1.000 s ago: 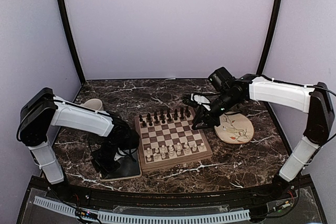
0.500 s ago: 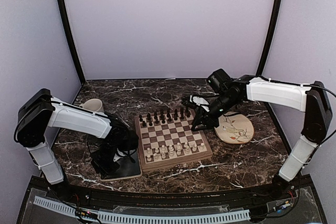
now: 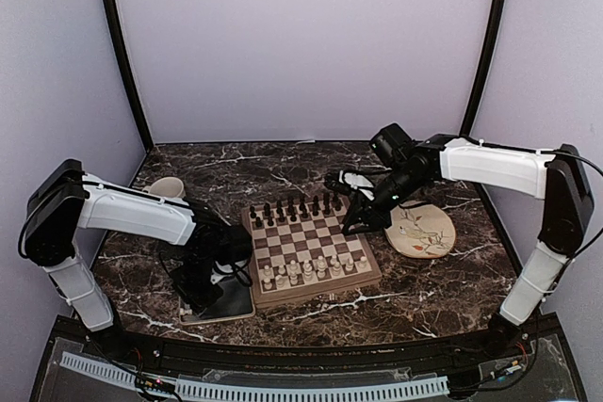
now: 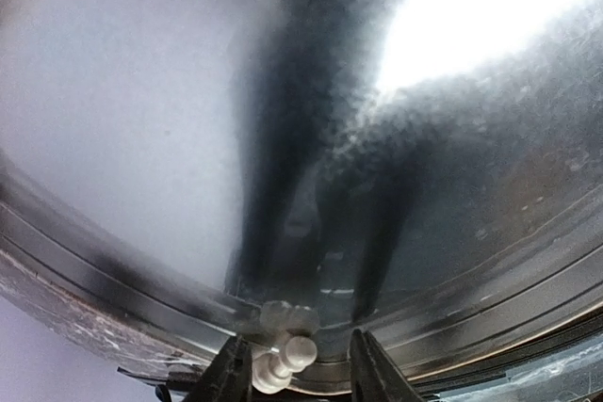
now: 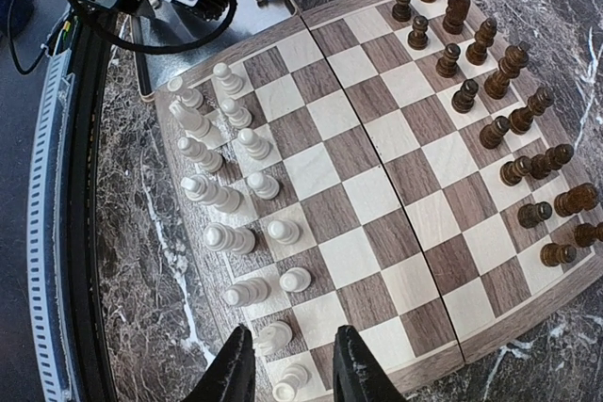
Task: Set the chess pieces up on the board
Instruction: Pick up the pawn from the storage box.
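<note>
The board (image 3: 312, 237) lies mid-table, with dark chess pieces (image 3: 294, 207) along its far rows and cream ones (image 3: 306, 271) along its near rows. My left gripper (image 3: 198, 297) reaches down into the grey tray (image 3: 236, 308). In the left wrist view, its fingers (image 4: 297, 345) stand apart around a lying white pawn (image 4: 281, 361). The pawn rests by the left finger, with a gap to the right one. My right gripper (image 3: 355, 223) hovers open above the board's right edge, nothing between its fingers (image 5: 292, 331). Below it are white pieces (image 5: 226, 197) and dark pieces (image 5: 490, 101).
A cream mug (image 3: 168, 187) stands at the back left. A round floral plate (image 3: 421, 231) lies right of the board, under my right arm. A small white and black part of my right gripper shows behind the board. The tray touches the board's left edge.
My left gripper has shifted slightly toward the board over the tray. My right gripper has stayed almost still near the board's corner.
</note>
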Robot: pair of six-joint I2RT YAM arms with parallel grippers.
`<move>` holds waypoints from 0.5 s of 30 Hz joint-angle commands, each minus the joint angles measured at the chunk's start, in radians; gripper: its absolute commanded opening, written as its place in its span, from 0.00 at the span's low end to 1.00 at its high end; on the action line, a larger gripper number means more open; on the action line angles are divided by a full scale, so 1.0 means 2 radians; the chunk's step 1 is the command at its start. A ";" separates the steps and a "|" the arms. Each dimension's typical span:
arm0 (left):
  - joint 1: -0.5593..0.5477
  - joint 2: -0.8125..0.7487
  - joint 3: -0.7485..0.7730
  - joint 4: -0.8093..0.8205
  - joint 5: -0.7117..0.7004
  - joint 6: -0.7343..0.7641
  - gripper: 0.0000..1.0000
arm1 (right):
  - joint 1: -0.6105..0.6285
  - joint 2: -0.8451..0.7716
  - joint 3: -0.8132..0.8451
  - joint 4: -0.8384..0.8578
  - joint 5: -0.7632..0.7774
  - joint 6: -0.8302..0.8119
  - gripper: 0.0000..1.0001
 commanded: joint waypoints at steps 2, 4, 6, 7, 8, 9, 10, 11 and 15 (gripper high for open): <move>-0.004 -0.005 -0.003 0.022 0.007 0.021 0.35 | -0.002 0.005 0.012 0.005 -0.005 0.004 0.30; -0.004 -0.002 -0.005 0.019 0.000 0.018 0.34 | -0.003 0.005 0.012 0.004 -0.004 0.004 0.30; -0.004 -0.002 -0.004 0.017 -0.004 0.016 0.34 | -0.003 0.006 0.012 0.004 -0.004 0.004 0.30; -0.004 -0.002 -0.004 0.014 -0.007 0.013 0.34 | -0.003 0.008 0.012 0.004 -0.005 0.005 0.30; -0.004 -0.002 -0.004 0.012 -0.010 0.010 0.34 | -0.002 0.008 0.012 0.004 -0.006 0.005 0.30; -0.004 -0.002 -0.004 0.008 -0.010 0.008 0.35 | -0.002 0.009 0.013 0.004 -0.007 0.005 0.30; -0.004 -0.001 -0.003 0.002 -0.010 0.003 0.35 | -0.002 0.010 0.014 0.003 -0.007 0.005 0.30; -0.004 0.000 0.000 -0.007 -0.010 -0.001 0.35 | -0.002 0.011 0.014 0.003 -0.008 0.006 0.30; -0.004 0.007 0.012 -0.046 -0.018 -0.027 0.35 | -0.002 0.012 0.016 0.002 -0.011 0.006 0.30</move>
